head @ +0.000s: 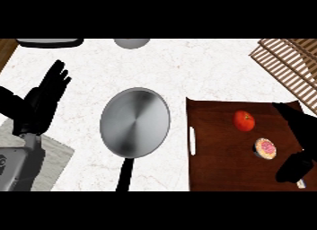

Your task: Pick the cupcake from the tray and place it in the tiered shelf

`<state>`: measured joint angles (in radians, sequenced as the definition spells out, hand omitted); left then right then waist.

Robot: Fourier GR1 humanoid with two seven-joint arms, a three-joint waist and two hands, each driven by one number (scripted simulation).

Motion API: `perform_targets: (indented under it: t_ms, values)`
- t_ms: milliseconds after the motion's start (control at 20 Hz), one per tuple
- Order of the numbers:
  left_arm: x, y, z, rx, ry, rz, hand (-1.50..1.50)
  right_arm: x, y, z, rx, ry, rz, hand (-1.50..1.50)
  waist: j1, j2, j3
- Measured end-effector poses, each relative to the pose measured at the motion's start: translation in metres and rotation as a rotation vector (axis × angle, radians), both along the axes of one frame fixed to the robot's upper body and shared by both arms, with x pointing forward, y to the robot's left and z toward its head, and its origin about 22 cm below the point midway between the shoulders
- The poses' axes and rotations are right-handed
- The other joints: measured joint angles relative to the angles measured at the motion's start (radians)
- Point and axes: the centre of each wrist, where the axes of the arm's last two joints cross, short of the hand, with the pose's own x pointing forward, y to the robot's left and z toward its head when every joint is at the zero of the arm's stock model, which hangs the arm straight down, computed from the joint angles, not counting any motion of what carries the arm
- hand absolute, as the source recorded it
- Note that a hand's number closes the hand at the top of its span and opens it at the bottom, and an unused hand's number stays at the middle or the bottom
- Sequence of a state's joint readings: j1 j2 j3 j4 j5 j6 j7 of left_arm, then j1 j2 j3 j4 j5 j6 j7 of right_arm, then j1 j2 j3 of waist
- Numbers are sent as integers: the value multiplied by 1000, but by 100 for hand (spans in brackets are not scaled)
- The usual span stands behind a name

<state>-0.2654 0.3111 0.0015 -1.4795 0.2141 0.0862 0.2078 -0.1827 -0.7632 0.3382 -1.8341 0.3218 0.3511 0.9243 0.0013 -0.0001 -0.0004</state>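
- Black against the dark wood, the right hand [305,134] sits over the right side of the tray [217,175], its fingers spread and holding nothing; the thumb part hangs low near the tray's front right corner.
- Just left of that hand lies the cupcake [266,148], resting on the tray near its right side, apart from the fingers and not yet touched. It shows a pale wrapper ring and pink topping.
- I judge the cupcake light and soft: the topping would smear or dent under pressure, and the paper wrapper would crumple if squeezed hard. The sensible hold is low on the sides of the wrapper, thumb on one side and fingers opposite, leaving the top alone and keeping it upright.
- Behind the cupcake, farther from the robot, a red tomato [244,120] sits on the same tray, near enough that a wide reach could nudge it.
- Beyond the tray's far right corner stands the slatted tiered shelf [290,63], the target, well apart from the cupcake.
- Left of the tray a steel pan [135,122] rests on the white marble tabletop [187,67], handle pointing toward the robot.
- At the far left the left hand [38,103] rests open, fingers up, holding nothing.
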Motion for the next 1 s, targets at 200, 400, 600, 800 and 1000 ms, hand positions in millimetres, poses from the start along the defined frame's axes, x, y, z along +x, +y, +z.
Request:
perform_targets:
  t_ms: [200, 400, 600, 800, 1000]
  values:
    - [-3, 7, 2, -7, 0, 1, 0, -4, 4, -8, -6, 11, 2, -150, -1, 0, 0]
    - [-3, 3, -1, -3, -5, 6, 0, -9, 8, -21, -18, 30, -1, -150, -2, 0, 0]
    - [-4, 3, -1, 3, -8, 10, 0, -11, 13, -35, -16, 29, -18, -150, -2, 0, 0]
    - [-6, -4, -6, 0, -5, 5, 0, -3, 10, -47, -20, 26, -32, -150, -1, 0, 0]
    - [-4, 1, -4, 1, -11, 6, 0, 0, 6, -65, -16, 30, -33, -150, -1, 0, 0]
